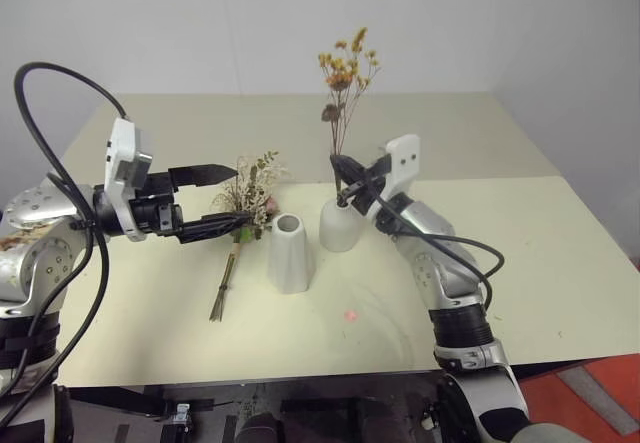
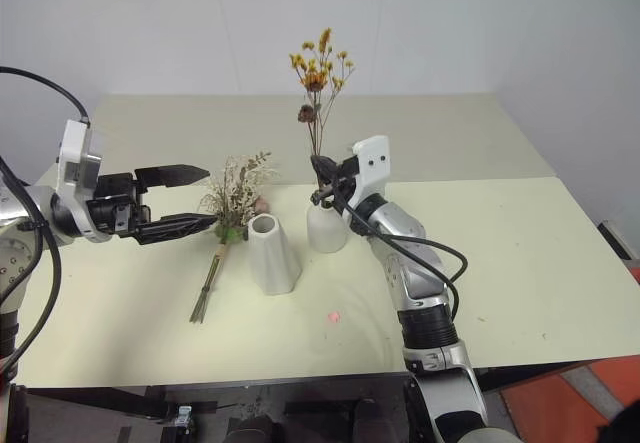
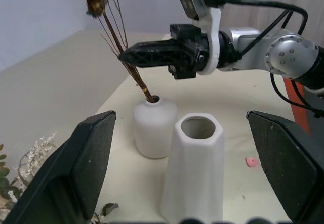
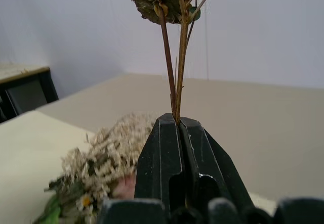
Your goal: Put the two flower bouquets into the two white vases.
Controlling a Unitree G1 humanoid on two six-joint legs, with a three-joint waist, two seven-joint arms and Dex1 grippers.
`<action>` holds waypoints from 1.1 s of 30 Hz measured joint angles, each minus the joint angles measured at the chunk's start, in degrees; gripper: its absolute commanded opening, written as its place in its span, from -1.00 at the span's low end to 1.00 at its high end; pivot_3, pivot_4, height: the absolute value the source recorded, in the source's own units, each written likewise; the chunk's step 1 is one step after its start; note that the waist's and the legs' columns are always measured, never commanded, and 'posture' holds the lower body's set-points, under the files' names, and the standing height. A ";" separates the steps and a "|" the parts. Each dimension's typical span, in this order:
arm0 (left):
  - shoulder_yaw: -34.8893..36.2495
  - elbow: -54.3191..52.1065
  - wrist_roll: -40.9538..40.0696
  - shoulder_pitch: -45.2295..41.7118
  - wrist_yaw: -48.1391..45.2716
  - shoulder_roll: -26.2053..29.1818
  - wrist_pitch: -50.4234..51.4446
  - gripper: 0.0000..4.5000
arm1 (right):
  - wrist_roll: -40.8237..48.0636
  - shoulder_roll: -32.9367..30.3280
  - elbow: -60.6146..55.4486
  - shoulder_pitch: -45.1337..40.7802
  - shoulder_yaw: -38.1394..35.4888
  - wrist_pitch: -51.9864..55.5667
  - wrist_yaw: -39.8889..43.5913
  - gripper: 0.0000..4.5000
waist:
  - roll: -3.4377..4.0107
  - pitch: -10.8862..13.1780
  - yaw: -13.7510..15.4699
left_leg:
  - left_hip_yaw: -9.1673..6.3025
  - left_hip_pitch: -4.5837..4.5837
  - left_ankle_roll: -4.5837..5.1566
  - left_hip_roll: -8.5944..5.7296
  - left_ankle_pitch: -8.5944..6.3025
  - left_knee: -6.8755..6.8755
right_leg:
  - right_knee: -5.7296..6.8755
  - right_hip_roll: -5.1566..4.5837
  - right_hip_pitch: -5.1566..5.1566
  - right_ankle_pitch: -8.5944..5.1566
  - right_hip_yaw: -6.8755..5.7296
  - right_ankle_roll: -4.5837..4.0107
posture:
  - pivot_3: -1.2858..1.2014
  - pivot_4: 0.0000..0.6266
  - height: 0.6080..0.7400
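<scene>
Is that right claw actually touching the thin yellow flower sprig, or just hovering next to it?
Touching. In the right wrist view the right gripper is shut on the sprig, its stems squeezed between the two black fingers. The left wrist view shows the stems' lower ends in the short vase.

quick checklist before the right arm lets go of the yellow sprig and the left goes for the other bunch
1. Thin sprig stems in the mouth of the short round vase: ok, the left wrist view shows them entering it.
2. Right end effector shut on the sprig stems: ok.
3. Sprig seated deep enough to stand alone: cannot tell.
4. Tall tapered vase upright with its mouth free: ok.
5. Left end effector open beside the bushy bouquet: ok.
6. Bushy bouquet lying flat on the table, not yet gripped: ok.
</scene>
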 measured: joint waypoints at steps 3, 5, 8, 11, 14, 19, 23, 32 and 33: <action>0.00 0.00 -0.14 -0.01 0.23 0.00 0.03 1.00 | -0.38 0.03 0.00 1.15 0.48 -0.57 -0.05 -0.76 | 0.00 0.00 -0.03 | 0.00 0.02 0.00 0.00 0.00 0.00 | -0.02 0.01 0.00 0.00 0.00 0.00 | 0.03 -0.52 1.00; -0.01 0.00 -0.32 -0.01 0.24 0.01 0.04 1.00 | -0.89 0.02 0.00 1.72 0.56 -0.85 -0.13 -0.52 | 0.00 0.00 -0.04 | 0.00 0.02 0.00 0.00 0.00 0.00 | -0.03 0.01 0.00 0.00 0.00 0.00 | 0.03 -0.52 1.00; -0.01 0.01 -0.46 -0.01 0.25 0.03 0.03 1.00 | -1.34 0.01 -0.18 2.87 0.59 -1.15 -0.32 -0.07 | 0.00 0.00 0.00 | -0.01 0.02 0.00 0.01 0.00 -0.01 | -0.03 0.01 0.01 0.00 0.00 -0.01 | 0.03 -0.52 1.00; -0.02 0.10 -0.44 -0.01 0.41 0.24 0.03 1.00 | -1.36 -0.55 -2.45 6.23 0.52 -1.11 -0.96 0.41 | 0.00 0.00 0.12 | -0.01 0.00 0.00 0.00 0.00 -0.02 | -0.01 0.00 0.01 0.00 -0.01 0.00 | 0.03 -0.52 1.00; -0.04 0.26 0.05 0.10 1.94 0.43 0.20 1.00 | -1.16 -3.48 -7.78 9.86 0.59 -0.56 0.19 0.89 | 0.00 0.00 0.26 | -0.01 -0.02 0.00 -0.04 0.00 0.00 | -0.05 -0.04 0.02 0.00 0.00 0.00 | 0.03 -0.52 1.00; -3.38 1.14 5.43 0.63 9.41 2.99 5.81 1.00 | 4.41 -16.22 -18.84 14.67 -1.18 7.00 8.67 0.99 | -0.03 0.03 0.35 | -0.01 0.03 0.00 -0.03 0.00 0.02 | -0.15 -0.03 0.07 -0.02 0.00 0.02 | 0.03 -0.52 1.00; -13.40 1.08 11.00 -4.47 14.41 5.90 16.66 1.00 | 15.11 -30.58 -24.62 14.33 -8.63 16.39 18.04 0.99 | -0.05 0.07 0.73 | -0.02 0.12 0.00 -0.03 0.00 0.01 | -0.18 0.00 0.19 -0.05 -0.01 0.05 | 0.03 -0.52 1.00; -31.02 9.07 20.47 -18.28 21.89 -1.32 33.52 1.00 | 26.53 -45.32 -25.42 11.79 -15.48 22.07 30.11 0.99 | -0.10 0.10 0.60 | -0.02 0.07 0.01 -0.05 -0.01 0.03 | -0.19 0.02 0.19 -0.05 0.03 0.05 | 0.03 -0.52 1.00; -33.15 10.78 22.00 -19.03 22.94 -2.68 33.80 1.00 | 27.14 -46.57 -25.58 11.73 -15.60 22.12 31.19 0.99 | -0.11 0.10 0.65 | -0.02 0.06 0.01 -0.06 -0.01 0.03 | -0.19 0.01 0.18 -0.05 0.03 0.05 | 0.03 -0.52 1.00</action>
